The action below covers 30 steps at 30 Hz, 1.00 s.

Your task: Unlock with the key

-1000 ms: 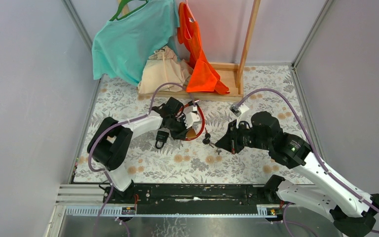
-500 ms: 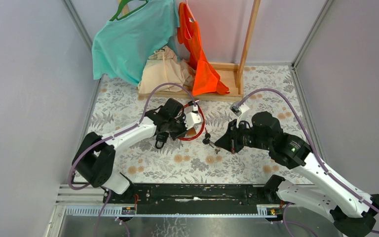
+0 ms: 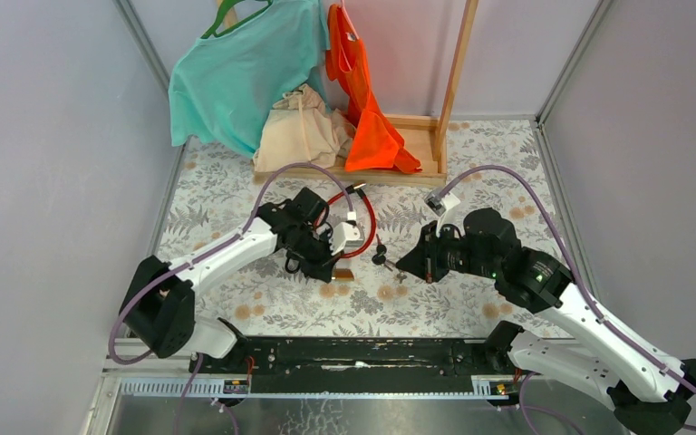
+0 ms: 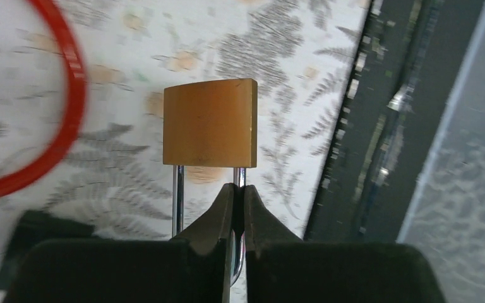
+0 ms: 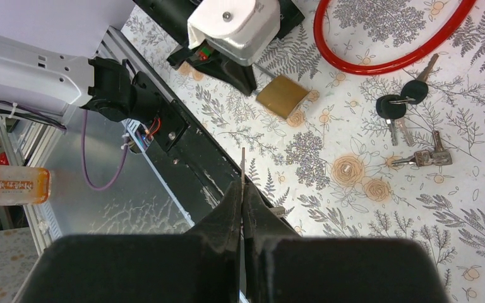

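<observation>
1. No word, number, brand or sign can be read in any of the three views.
2. Orange bottle (image 5: 9,185), lying at the left edge of the right wrist view, beyond the counter (image 5: 379,246): it carries a pale label band with a row of dark printed characters, too small and soft to make out.
3. Brass padlock (image 4: 209,122): the face turned to the left wrist camera shows only faint scratches, nothing legible.
4. Keys (image 5: 417,158) lying on the counter: any stamping on them is too small to tell.
</observation>
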{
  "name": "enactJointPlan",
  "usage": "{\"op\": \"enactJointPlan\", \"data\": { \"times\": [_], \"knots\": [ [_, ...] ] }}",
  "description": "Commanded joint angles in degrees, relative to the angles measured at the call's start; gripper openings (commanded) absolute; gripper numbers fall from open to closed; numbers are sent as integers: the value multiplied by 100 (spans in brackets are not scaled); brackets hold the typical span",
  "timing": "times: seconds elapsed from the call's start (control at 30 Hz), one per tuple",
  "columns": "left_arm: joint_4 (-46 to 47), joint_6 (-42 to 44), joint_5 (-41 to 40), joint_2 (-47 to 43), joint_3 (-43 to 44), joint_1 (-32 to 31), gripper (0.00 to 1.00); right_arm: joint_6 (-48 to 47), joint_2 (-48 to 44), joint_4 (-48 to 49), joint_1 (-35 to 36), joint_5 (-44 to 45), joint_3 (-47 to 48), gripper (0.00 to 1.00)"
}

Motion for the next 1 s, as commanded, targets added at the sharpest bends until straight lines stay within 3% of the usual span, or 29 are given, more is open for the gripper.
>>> {"op": "enactJointPlan", "data": {
  "times": [0.0, 0.3, 0.63, 0.77, 0.97],
  "knots": [
    [-959, 318, 1332, 286, 290, -20, 2, 63, -61, 291, -16, 27, 14, 0],
    [-1324, 294, 1732, 1398, 631, 416, 5, 115, -76, 385, -16, -83, -83, 0],
    [-1018, -148, 893, 2093, 1107, 744, 12, 110, 12, 567, -17, -159, -153, 0],
    [-842, -104, 452, 2088, 1130, 751, 21, 91, 74, 637, -16, -229, -160, 0],
    [-934, -60, 527, 2332, 1359, 938, 22, 100, 149, 735, -16, -385, -134, 0]
  ]
}}
